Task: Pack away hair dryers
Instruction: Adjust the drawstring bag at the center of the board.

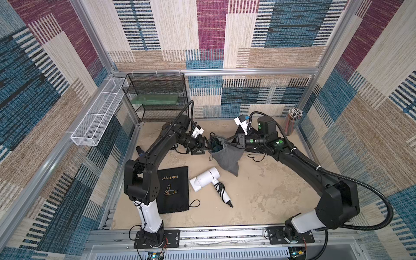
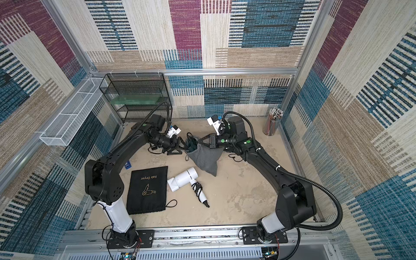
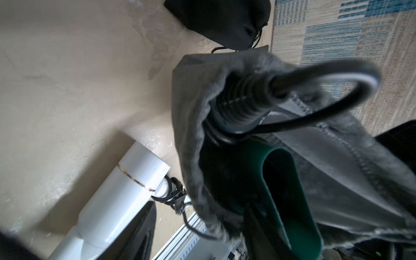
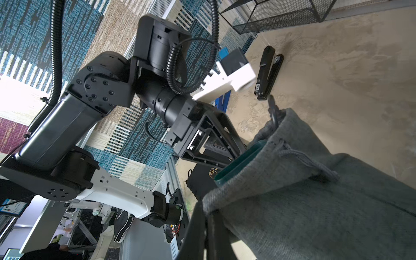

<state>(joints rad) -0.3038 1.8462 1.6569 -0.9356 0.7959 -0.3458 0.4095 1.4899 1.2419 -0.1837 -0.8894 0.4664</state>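
While the right pincer (image 1: 225, 141) pinches the grey bag (image 1: 226, 158) by its rim mid-frame, a teal hair dryer (image 3: 281, 180) sticks half out. Whether the left pincer (image 1: 203, 145) grips it, I cannot tell. Below, the white hair dryer (image 1: 208, 177) lies unpacked on the surface (image 1: 258, 191).

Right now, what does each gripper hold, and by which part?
Right gripper: grey pouch, by its mouth rim. Left gripper: at the teal dryer in the mouth; grip cannot be told.

The grey pouch (image 1: 226, 157) was fuzzy, matt cloth. The white hair dryer (image 1: 208, 177) was glossy, smooth plastic; the teal hair dryer (image 3: 262, 166) smooth plastic with a duller sheen. The black pouch (image 1: 173, 191) was matt cloth. The table (image 1: 270, 191) looked smooth, the shelf (image 1: 157, 83) black metal mesh.
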